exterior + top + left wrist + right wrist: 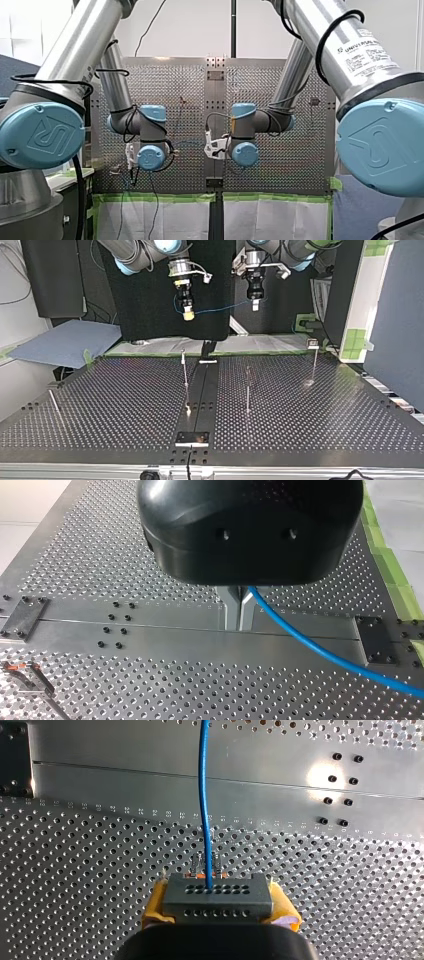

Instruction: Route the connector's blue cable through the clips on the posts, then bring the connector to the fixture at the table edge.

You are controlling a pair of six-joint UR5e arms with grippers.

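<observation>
My right gripper (218, 909) clamps the connector (217, 896), my left gripper (237, 614) pinches the cable (320, 650), spanning it ready for routing.

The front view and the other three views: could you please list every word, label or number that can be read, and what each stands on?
"UNIVERSAL ROBOTS": white label on my right arm; the smaller print under it is too blurred to read.
Moulded emblem on the blue joint cap: no letters can be made out.
Row of tiny marks printed along the table: too small to read.
</observation>
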